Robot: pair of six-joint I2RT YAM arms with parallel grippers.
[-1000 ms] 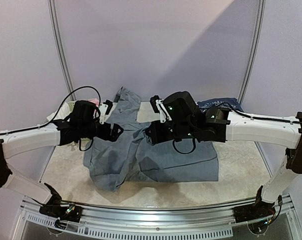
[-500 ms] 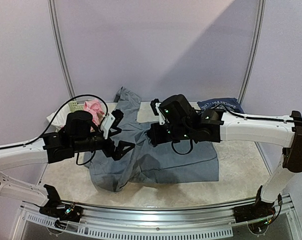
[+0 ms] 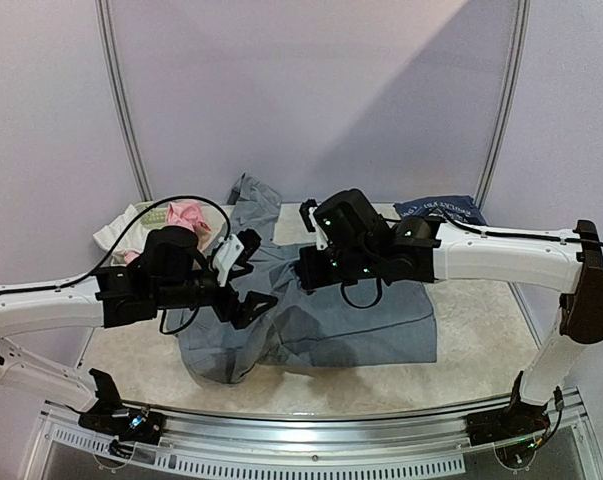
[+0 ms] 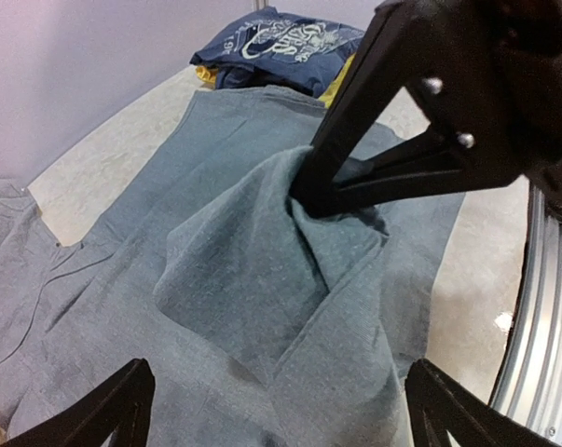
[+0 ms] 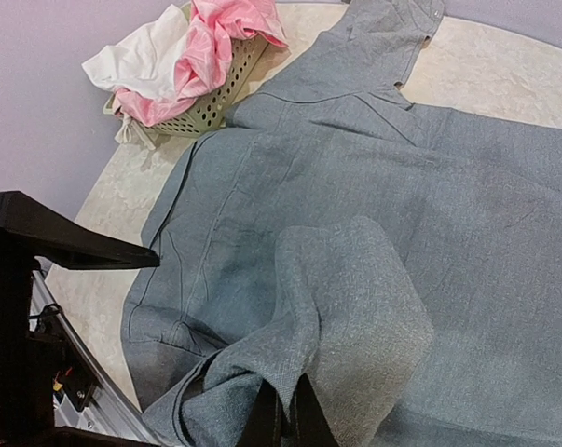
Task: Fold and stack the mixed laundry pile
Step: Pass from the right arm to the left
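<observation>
Robot test booth in a lab. Plain lilac walls (image 3: 311, 90) and curved metal poles (image 3: 119, 100) enclose a pale speckled table (image 3: 481, 330). An aluminium rail (image 3: 311, 425) runs along its near edge, where a white-and-black left arm (image 3: 41, 310) and right arm (image 3: 501, 255) are bolted. Laundry lies on the table. A grey garment (image 3: 361, 320) spreads beneath both sets of fingers. A pale-green lattice basket (image 5: 215, 88) holding pink cloth (image 5: 225, 37) and white cloth (image 5: 136, 60) sits well ahead and left of the right gripper (image 5: 282, 410) fingers. A navy printed tee (image 4: 271, 42) lies well beyond the left gripper (image 4: 276, 396) fingers.
</observation>
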